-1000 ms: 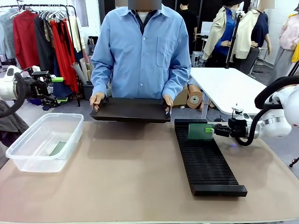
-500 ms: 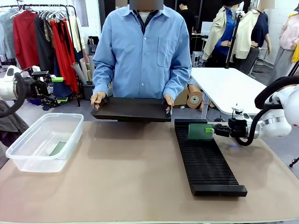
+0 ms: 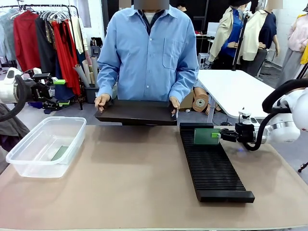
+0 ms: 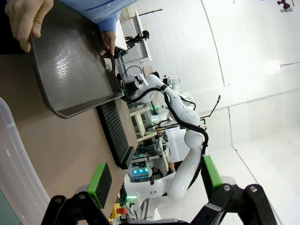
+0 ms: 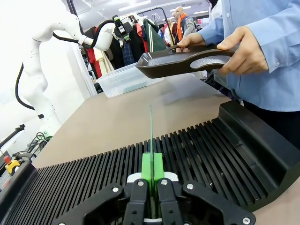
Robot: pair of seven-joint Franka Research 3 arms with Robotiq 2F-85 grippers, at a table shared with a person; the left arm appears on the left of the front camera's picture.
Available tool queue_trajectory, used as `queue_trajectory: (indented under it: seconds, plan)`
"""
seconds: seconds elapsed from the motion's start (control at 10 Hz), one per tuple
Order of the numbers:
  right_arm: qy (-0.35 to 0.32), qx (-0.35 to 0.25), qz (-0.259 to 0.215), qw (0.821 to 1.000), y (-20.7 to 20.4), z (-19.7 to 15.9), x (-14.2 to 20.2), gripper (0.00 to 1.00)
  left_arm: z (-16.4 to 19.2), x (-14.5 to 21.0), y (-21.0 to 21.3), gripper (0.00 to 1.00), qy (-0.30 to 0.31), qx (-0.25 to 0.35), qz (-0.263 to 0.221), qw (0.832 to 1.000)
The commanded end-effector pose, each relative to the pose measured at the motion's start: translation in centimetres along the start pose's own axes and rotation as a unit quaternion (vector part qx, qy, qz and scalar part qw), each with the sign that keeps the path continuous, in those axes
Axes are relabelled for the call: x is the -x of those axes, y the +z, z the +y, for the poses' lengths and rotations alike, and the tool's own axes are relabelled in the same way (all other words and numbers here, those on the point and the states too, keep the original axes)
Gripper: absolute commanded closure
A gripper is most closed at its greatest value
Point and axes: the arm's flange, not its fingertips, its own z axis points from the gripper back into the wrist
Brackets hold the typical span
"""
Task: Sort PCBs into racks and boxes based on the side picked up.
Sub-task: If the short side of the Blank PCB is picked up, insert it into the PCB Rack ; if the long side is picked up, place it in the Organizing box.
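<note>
**Board held upright over the rack while a tray waits across the bench**

No readable writing or brand mark shows on anything here.

Off at nine o'clock the left claw (image 3: pixel 57 91) hangs above the bench's (image 3: pixel 120 187) edge, its green-padded fingers (image 4: pixel 100 178) spread wide with nothing between them. Just below it, at about eight o'clock, sits the clear plastic box (image 3: pixel 29 159), a see-through tub with rounded corners and a lipped rim. A green PCB (image 3: pixel 60 153) lies flat on its floor.

The bench top itself is a smooth, matte tan sheet.

At twelve o'clock a person in a light blue shirt holds a shallow black tray (image 3: pixel 136 113) by both short ends, one hand (image 3: pixel 101 101) on each side, lifted a little above the far edge of the bench. The tray is smooth with raised rims and a dull sheen inside.

Towards three o'clock the long black rack (image 3: pixel 211 168) runs from the far edge towards the near edge, its top ribbed with many fine parallel slots, with a plain raised block at the far end. The right claw (image 3: pixel 220 136) is pinched tight on a second PCB (image 3: pixel 206 136), a thin green rectangle standing on edge over the rack's far slots. From the right wrist view the board (image 5: pixel 151 136) appears as a thin vertical line rising between the pads. Whether its lower edge has entered a slot I cannot tell.
</note>
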Motion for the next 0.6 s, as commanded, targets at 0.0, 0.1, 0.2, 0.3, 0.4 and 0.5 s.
queue_trajectory:
  seconds: [0.0,0.1,0.2,0.3,0.4,0.5]
  plan:
    - [0.006,0.003,0.014,1.0,-0.3,-0.7,0.1,1.0,-0.3,0.0,0.1,0.0,0.002,0.0,0.001,1.0]
    - [0.006,0.001,0.016,1.0,-0.4,-0.8,0.2,1.0,-0.3,0.0,0.1,0.0,0.002,0.0,0.001,1.0]
    - [0.007,0.002,0.017,1.0,-0.5,-1.0,0.4,1.0,-0.3,0.0,0.1,0.0,0.002,0.0,0.001,1.0]
    - [0.014,0.005,0.025,1.0,-0.7,-1.1,0.4,1.0,-0.3,0.0,0.1,0.0,0.002,0.0,0.001,1.0]
    - [0.021,0.007,0.035,0.999,-1.0,-1.2,0.3,1.0,-0.3,0.0,0.1,0.0,0.002,0.0,0.001,1.0]
    - [0.026,0.006,0.041,0.999,-1.4,-1.2,0.2,1.0,-0.3,0.0,0.1,0.0,0.002,0.0,0.001,1.0]
